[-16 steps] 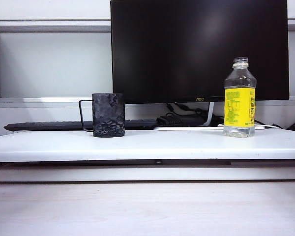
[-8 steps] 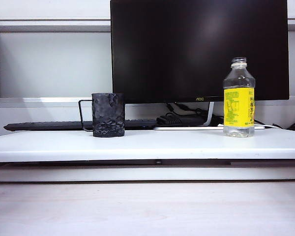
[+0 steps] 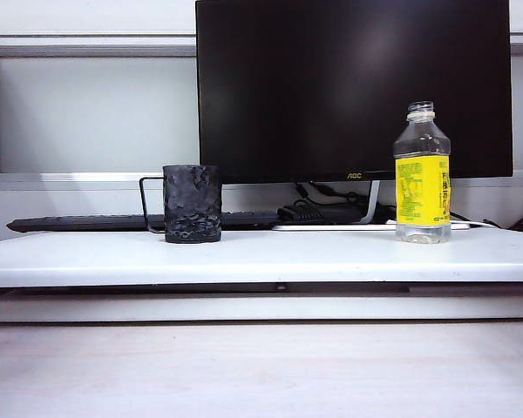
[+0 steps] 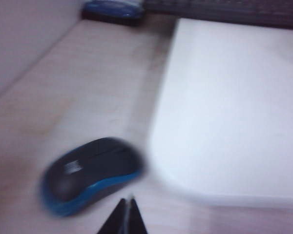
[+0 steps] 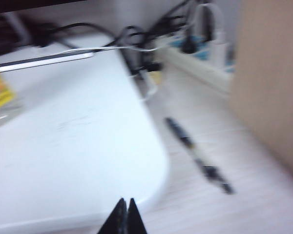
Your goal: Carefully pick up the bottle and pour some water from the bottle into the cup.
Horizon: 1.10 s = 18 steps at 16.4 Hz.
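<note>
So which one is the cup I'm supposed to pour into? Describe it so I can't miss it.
Find the big dark monitor behind the white raised board. The cup stands on that board below the monitor's left corner, well apart from the yellow-labelled bottle. It is short, black and dimpled, with a thin wire handle.

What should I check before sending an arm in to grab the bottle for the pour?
1. Bottle upright on the white shelf, cap off: ok.
2. Cup upright, well apart from the bottle: ok.
3. Water level in the bottle: cannot tell.
4. Right gripper open for the grasp: not ok, shut, low by the shelf's rounded corner, bottle at the edge of its view.
5. Left gripper clear of the work: ok, shut, beside the computer mouse.
6. Wrist views sharp: not ok, both blurred.
</note>
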Tool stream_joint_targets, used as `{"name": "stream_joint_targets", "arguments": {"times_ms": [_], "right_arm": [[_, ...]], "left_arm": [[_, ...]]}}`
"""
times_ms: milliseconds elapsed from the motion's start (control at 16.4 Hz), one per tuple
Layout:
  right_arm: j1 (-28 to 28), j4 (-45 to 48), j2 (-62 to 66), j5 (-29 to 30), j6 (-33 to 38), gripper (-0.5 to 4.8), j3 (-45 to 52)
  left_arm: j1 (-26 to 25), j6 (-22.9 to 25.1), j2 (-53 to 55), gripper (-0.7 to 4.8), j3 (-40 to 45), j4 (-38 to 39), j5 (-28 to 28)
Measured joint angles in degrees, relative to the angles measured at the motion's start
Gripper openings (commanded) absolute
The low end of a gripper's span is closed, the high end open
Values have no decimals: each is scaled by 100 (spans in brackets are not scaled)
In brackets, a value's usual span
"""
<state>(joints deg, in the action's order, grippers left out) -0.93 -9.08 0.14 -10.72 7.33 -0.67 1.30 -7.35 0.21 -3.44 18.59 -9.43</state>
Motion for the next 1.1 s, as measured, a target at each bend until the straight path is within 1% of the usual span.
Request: {"name": "stream_joint_targets", "arguments": {"times_ms": [61, 122, 183, 244, 427, 550, 672, 855, 977, 1099], "right_arm": [[0, -20, 0, 149, 0, 0, 0], [0, -35, 0, 258, 0, 0, 0], [0, -39, 2, 378, 0, 0, 0], [0, -42, 0, 470, -2, 0, 0], [2, 166, 2, 710, -2, 0, 0], [2, 573, 2, 772, -2, 0, 0], [2, 686, 2, 774, -2, 0, 0], [2, 682, 2, 518, 0, 0, 0], [2, 682, 2, 428, 0, 0, 0], [2, 684, 2, 431, 0, 0, 0]], "left_arm": [[0, 0, 0, 6, 85, -317, 306], [0, 0, -2, 6, 238, -798, 640], [2, 0, 4, 6, 264, -881, 835], [0, 0, 0, 6, 269, -909, 866], [-22, 0, 0, 6, 297, -1300, 885], [-22, 0, 0, 6, 293, -1639, 883], [-22, 0, 0, 6, 297, -1668, 822], [-22, 0, 0, 6, 297, -1685, 284], [-22, -2, 0, 6, 297, -1694, 223], [-22, -2, 0, 6, 297, -1700, 299]]}}
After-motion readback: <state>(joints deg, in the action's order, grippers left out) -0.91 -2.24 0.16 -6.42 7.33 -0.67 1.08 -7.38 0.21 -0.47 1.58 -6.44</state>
